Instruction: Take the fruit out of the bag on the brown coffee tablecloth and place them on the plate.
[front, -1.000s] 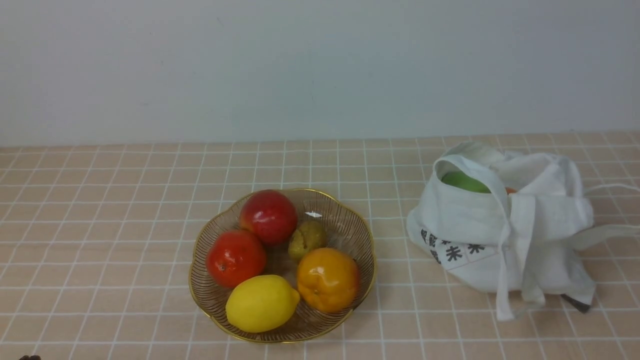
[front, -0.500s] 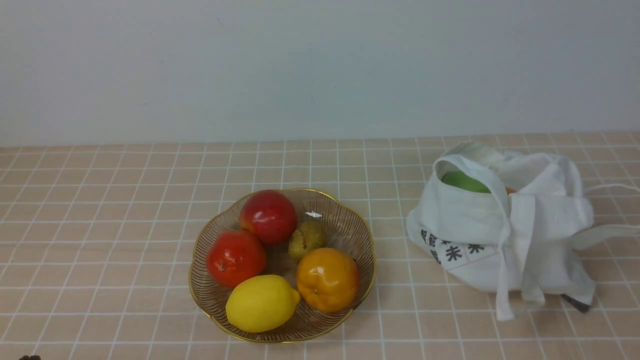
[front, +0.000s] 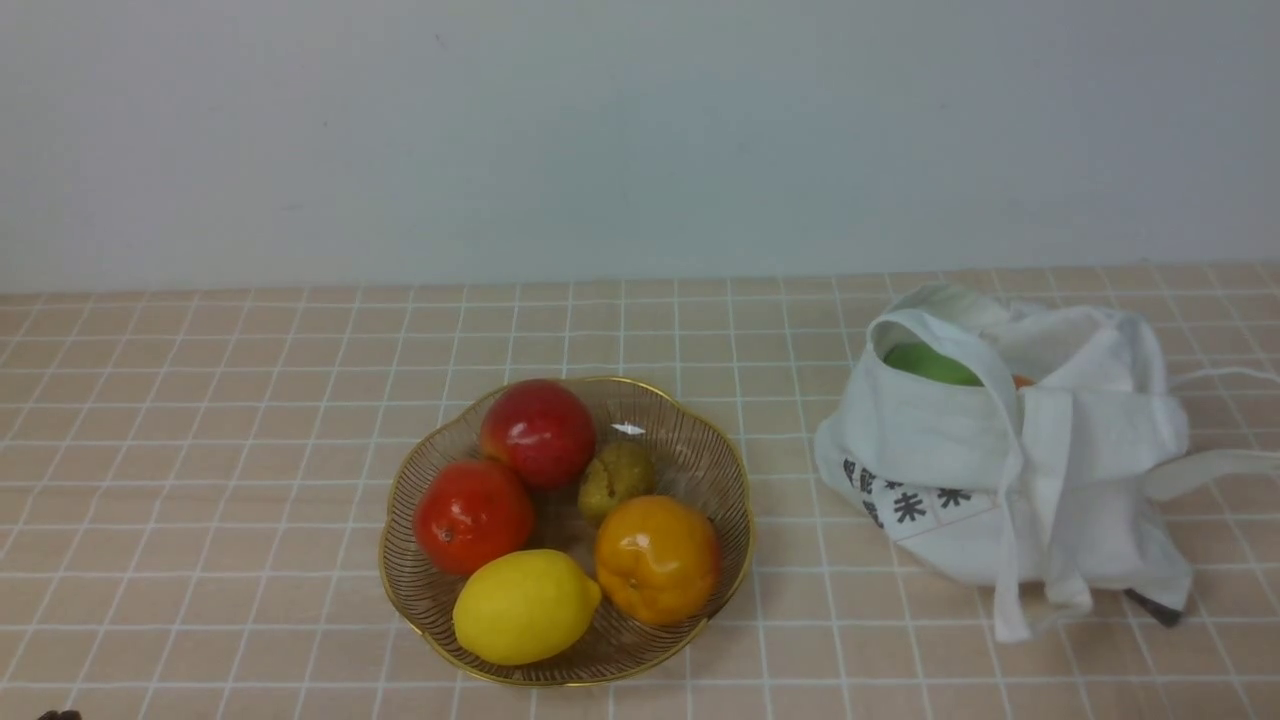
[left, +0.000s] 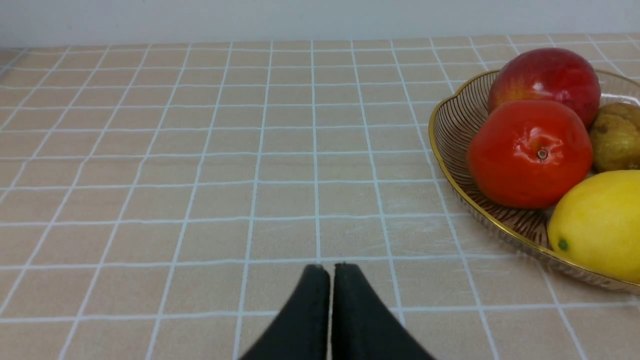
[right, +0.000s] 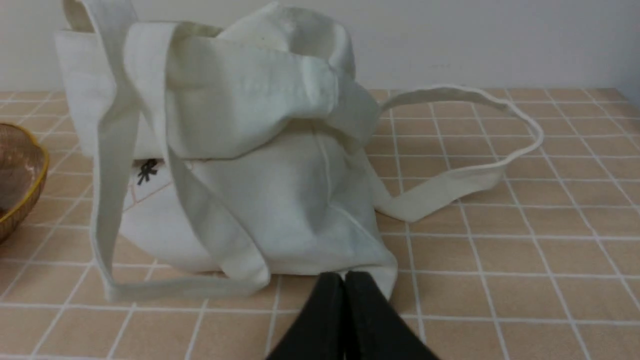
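The white bag (front: 940, 430) slumps on the brown coffee tablecloth (front: 200, 450) at the right, mouth open upward. A green fruit (front: 930, 365) shows inside its opening, with a sliver of orange beside it. The plate (front: 742, 500) sits mid-table holding a red apple (front: 537, 432), a red round fruit (front: 470, 515), a small brownish pear (front: 613, 478), an orange (front: 655, 558) and a lemon (front: 522, 605). My right gripper (right: 344, 276) is shut and empty, raised in front of the bag. My left gripper (left: 330, 270) is shut and empty, above the cloth left of the plate (left: 440, 150).
One long strap (right: 500, 130) of the bag loops out over the cloth on its far side from the plate; another strap (right: 105, 200) hangs down its front. A pale wall runs along the table's back edge.
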